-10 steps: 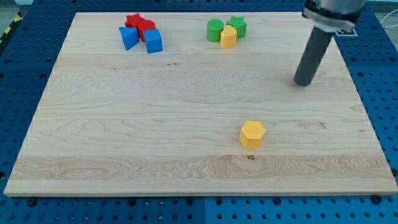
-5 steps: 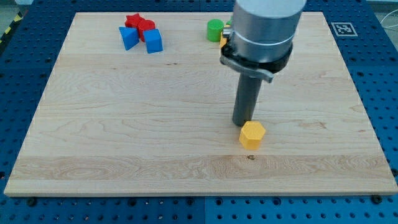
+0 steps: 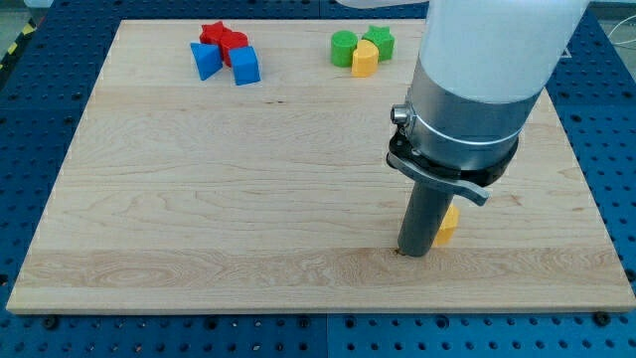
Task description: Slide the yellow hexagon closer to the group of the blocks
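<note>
The yellow hexagon (image 3: 449, 226) lies at the board's lower right, mostly hidden behind my rod; only its right edge shows. My tip (image 3: 414, 254) rests on the board just below and left of the hexagon, close against it. A group at the view's top holds a green round block (image 3: 343, 48), a green block (image 3: 379, 41) and a small yellow block (image 3: 365, 60). A second group at the top left holds a red star (image 3: 213, 36), a red block (image 3: 235, 44) and two blue blocks (image 3: 206, 61) (image 3: 245, 66).
The wooden board (image 3: 199, 199) lies on a blue perforated table (image 3: 616, 149). The arm's large grey and white body (image 3: 482, 80) covers the board's right middle part.
My tip has gone from the board's upper right to just above the hexagon, then around to its lower left side. The hexagon appears to have shifted slightly right.
</note>
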You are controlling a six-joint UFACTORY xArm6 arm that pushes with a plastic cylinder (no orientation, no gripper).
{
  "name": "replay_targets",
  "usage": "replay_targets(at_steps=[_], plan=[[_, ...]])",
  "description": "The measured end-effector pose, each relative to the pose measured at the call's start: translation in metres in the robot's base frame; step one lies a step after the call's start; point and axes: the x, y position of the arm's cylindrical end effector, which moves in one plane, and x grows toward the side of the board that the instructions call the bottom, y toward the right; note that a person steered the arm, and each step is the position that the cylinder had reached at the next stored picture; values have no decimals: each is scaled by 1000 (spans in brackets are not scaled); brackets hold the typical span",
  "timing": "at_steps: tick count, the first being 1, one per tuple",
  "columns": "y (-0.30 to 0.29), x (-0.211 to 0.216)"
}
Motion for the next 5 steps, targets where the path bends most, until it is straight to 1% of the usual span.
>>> replay_targets(at_steps=[3, 4, 5], plan=[[26, -17], [58, -17], [78, -21]])
